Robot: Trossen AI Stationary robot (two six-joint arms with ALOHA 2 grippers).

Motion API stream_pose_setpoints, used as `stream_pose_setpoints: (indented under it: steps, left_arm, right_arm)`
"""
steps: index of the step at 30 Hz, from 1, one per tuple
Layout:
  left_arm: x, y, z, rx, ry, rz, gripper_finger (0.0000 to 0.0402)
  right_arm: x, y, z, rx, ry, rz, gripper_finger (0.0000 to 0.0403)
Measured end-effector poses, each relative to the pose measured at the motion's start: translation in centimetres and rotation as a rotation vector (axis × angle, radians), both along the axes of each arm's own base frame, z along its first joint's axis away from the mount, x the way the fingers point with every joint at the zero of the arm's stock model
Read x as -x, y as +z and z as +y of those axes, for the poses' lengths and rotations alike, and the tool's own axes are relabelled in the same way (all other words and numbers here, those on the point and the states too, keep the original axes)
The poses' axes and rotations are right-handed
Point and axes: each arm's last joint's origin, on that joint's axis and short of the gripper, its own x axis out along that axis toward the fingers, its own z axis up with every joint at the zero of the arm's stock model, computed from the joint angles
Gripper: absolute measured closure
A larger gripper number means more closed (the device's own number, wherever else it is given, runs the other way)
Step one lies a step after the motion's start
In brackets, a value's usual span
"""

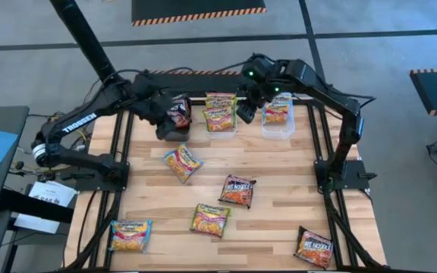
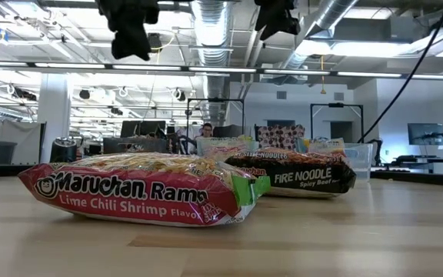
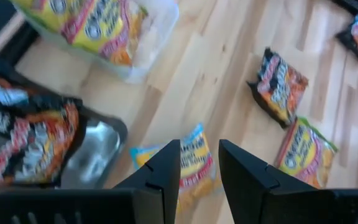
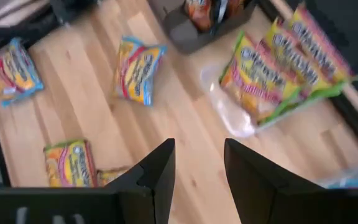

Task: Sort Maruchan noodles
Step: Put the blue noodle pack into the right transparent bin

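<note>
Five loose: five noodle packets lie unsorted on the counter (image 1: 279, 227).
Loose spots: blue-edged packet (image 1: 182, 162) just left of centre; dark packet (image 1: 237, 190) at centre; orange-green packet (image 1: 209, 219) toward 6 o'clock; blue-edged corner packet (image 1: 130, 235) at 7 o'clock; dark corner packet (image 1: 314, 247) at 5 o'clock.
Sorted so far: along the 12 o'clock edge, a black tub (image 1: 174, 129) holds dark packets, a middle clear tub (image 1: 221, 125) holds orange-green ones, and a right clear tub (image 1: 278, 127) holds at least one more.
Left tool (image 3: 199, 163): fingers apart, nothing between them, hanging above the black tub near 11 o'clock.
Right tool (image 4: 199, 163): fingers apart, empty, hanging between the two clear tubs near 12 o'clock.
Progress: by my judgement well past halfway; each loose packet remains to be carried to its matching tub.
Next: probably the nearest blue-edged packet.
</note>
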Motion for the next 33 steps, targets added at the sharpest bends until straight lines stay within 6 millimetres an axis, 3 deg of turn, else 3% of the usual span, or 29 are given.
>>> stream_pose_setpoints:
  steps: [9, 17, 22, 33]
  left_arm:
    - [1.3, -0.3, -0.9, 0.069, 0.003, 0.090, 0.0306]
    - [1.2, -0.4, -1.0, 0.097, 0.016, 0.095, 0.0306]
    - [1.3, -0.4, -1.6, 0.225, -0.063, 0.065, 0.0306]
    - [1.1, 0.2, -4.4, 0.274, -0.130, 0.059, 0.0306]
  right_arm:
    - [0.9, -1.0, 3.1, -0.092, 0.057, 0.213, 0.0242]
    - [0.1, -1.1, 6.4, -0.096, 0.141, 0.226, 0.0242]
    - [-0.2, -1.1, 7.9, -0.083, 0.200, 0.222, 0.0236]
    - [-0.4, -1.0, 12.4, -0.152, 0.311, 0.234, 0.0206]
